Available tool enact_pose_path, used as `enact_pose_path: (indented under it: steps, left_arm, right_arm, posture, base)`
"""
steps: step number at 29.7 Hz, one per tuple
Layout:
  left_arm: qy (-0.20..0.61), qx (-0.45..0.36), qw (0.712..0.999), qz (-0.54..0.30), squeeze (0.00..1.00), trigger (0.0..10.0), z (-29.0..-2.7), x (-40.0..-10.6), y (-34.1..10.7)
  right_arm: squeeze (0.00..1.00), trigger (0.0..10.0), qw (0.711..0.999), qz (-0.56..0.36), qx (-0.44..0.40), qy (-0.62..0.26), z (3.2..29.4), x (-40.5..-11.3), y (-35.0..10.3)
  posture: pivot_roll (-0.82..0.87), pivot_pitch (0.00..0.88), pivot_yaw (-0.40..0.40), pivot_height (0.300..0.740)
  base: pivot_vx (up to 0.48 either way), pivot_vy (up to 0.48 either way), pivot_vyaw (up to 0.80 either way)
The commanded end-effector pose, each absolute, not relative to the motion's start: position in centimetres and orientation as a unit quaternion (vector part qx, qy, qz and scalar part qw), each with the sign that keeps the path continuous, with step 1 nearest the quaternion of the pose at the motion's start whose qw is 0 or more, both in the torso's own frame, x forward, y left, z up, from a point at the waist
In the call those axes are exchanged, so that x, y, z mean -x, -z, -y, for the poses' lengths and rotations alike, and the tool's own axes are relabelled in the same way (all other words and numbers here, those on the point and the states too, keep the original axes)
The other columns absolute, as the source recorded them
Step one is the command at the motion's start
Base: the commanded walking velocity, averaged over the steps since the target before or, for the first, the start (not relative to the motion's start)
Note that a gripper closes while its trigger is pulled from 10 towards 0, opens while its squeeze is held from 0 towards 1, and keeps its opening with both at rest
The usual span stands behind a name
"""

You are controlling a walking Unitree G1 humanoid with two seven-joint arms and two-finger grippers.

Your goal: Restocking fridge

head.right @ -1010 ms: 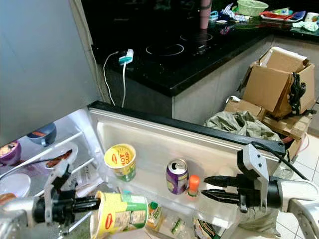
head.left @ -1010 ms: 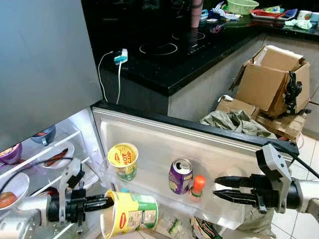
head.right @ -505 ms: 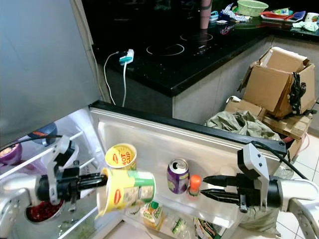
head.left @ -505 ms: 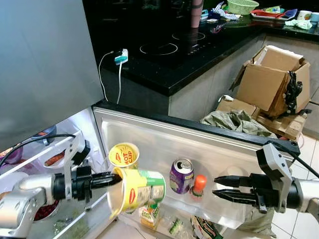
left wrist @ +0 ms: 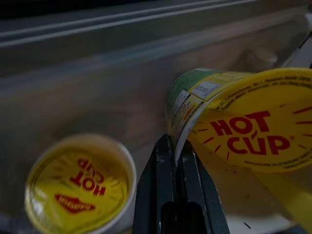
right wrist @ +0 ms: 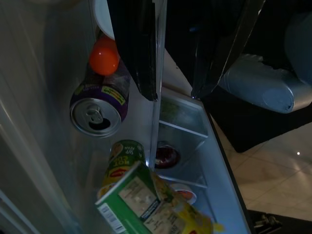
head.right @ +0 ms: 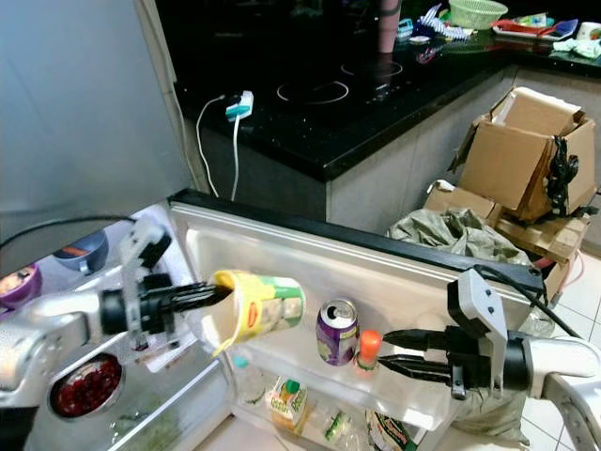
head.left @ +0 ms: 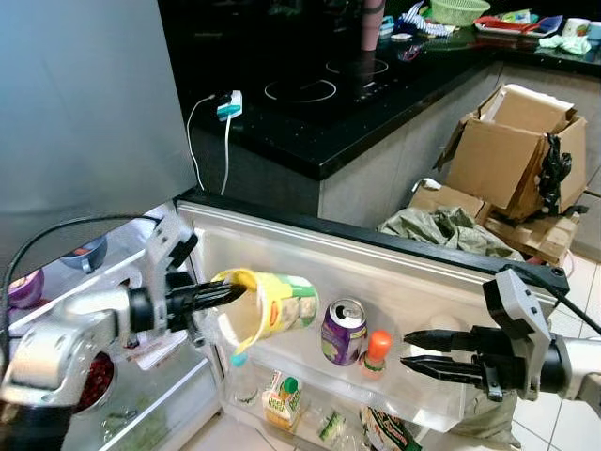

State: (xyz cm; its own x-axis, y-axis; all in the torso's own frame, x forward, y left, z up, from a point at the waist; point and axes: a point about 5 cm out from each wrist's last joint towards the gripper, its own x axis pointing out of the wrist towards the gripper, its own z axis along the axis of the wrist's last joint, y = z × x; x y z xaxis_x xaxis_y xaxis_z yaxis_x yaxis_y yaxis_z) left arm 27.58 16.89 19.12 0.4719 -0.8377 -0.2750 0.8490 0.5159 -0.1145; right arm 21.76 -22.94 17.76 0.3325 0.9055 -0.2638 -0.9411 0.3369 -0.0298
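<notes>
My left gripper [head.left: 230, 294] is shut on the rim of a yellow and green Hot Cup noodle cup [head.left: 272, 304]. The cup lies tilted on its side in the air above the upper shelf of the open fridge door [head.left: 432, 282]. A second Hot Cup [left wrist: 78, 187] stands on that shelf just behind and below the held one [left wrist: 243, 131]. Further right on the shelf stand a purple can [head.left: 340, 331] and an orange-capped bottle [head.left: 377, 349]. My right gripper [head.left: 413, 352] hovers open beside the bottle, holding nothing.
Fridge shelves with bowls of food [head.left: 89, 376] lie to the left. The lower door shelf holds a juice carton [head.left: 279, 411] and packets. A black counter with a hob [head.left: 310, 89] stands behind the door. Cardboard boxes [head.left: 512, 150] and crumpled cloth [head.left: 446, 230] sit on the floor at right.
My left arm has raised the noodle cup and carried it right, from low by the fridge shelves up to the door shelf. The right arm has stayed still.
</notes>
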Motion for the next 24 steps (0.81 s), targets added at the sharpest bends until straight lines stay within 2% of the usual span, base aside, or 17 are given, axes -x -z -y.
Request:
enact_pose_path:
  steps: [1,4,7,13,24]
  left_arm:
    - [0.48,-0.039,0.861,-0.165,0.0,10.0,-16.3,-28.2,-19.0]
    - [0.477,-0.053,0.861,-0.166,0.0,10.0,-15.9,-28.5,-19.2]
    - [0.484,-0.115,0.848,-0.182,0.0,10.0,-15.0,-29.5,-19.1]
    - [0.474,-0.147,0.84,-0.221,0.0,10.0,-14.9,-30.6,-19.0]
    - [0.471,-0.195,0.835,-0.208,0.0,10.0,-13.1,-32.2,-19.6]
  right_arm:
    - [0.0,10.0,0.811,-0.099,0.091,-0.569,22.9,-21.7,-18.1]
    - [0.0,10.0,0.811,-0.098,0.091,-0.569,22.9,-21.7,-18.1]
    - [0.0,10.0,0.812,-0.097,0.09,-0.569,22.7,-21.7,-18.1]
    - [0.0,10.0,0.814,-0.096,0.089,-0.567,22.7,-21.6,-18.1]
    - [0.0,10.0,0.815,-0.094,0.089,-0.565,22.7,-21.6,-18.1]
  posture:
    - [0.01,0.0,0.041,0.74]
    - [0.01,0.0,0.041,0.74]
    - [0.0,0.0,0.048,0.74]
    - [-0.01,0.0,0.052,0.74]
    - [-0.02,0.0,0.054,0.74]
  base:
    - [0.0,0.0,0.0]
    - [0.0,0.0,0.0]
    - [0.0,0.0,0.0]
    - [0.0,0.0,0.0]
    - [0.0,0.0,0.0]
